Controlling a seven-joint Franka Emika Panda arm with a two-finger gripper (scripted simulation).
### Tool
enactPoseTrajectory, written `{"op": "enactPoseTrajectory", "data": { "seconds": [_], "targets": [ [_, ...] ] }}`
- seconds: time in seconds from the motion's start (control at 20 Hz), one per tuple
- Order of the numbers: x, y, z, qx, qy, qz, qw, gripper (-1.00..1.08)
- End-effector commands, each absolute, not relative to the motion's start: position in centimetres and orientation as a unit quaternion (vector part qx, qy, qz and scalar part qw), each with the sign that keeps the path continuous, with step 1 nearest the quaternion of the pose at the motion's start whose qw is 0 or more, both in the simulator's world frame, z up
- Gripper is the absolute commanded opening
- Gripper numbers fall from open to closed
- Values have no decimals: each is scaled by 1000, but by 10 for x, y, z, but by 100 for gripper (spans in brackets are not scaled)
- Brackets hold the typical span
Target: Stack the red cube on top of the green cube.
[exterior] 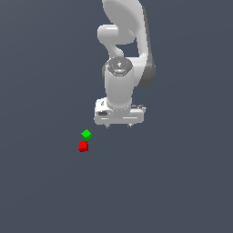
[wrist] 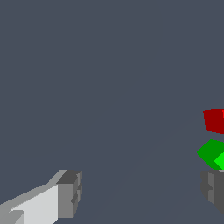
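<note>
plain dark grey floor, nothing stacked so far: the red cube (exterior: 83,146) sits on it just beside the green cube (exterior: 86,134), at its 7 o'clock, and the gripper (exterior: 118,125) hangs nearby, jaws spread and empty, so the whole grab-lift-place is left.

Grey floor (exterior: 41,182) carries red cube (exterior: 83,146), green cube (exterior: 86,134).
</note>
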State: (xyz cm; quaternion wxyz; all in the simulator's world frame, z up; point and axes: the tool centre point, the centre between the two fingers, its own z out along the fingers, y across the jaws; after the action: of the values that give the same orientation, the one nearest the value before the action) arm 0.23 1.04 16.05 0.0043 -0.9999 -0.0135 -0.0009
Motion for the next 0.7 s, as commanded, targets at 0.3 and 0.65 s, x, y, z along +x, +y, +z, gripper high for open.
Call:
{"op": "enactPoseTrajectory", "data": {
  "seconds": [0.3,0.65],
  "targets": [
    [3,0,156,-1000,-17,-1,4,100],
    [7,-37,137,-1000,-31,-1,3,100]
  ]
}}
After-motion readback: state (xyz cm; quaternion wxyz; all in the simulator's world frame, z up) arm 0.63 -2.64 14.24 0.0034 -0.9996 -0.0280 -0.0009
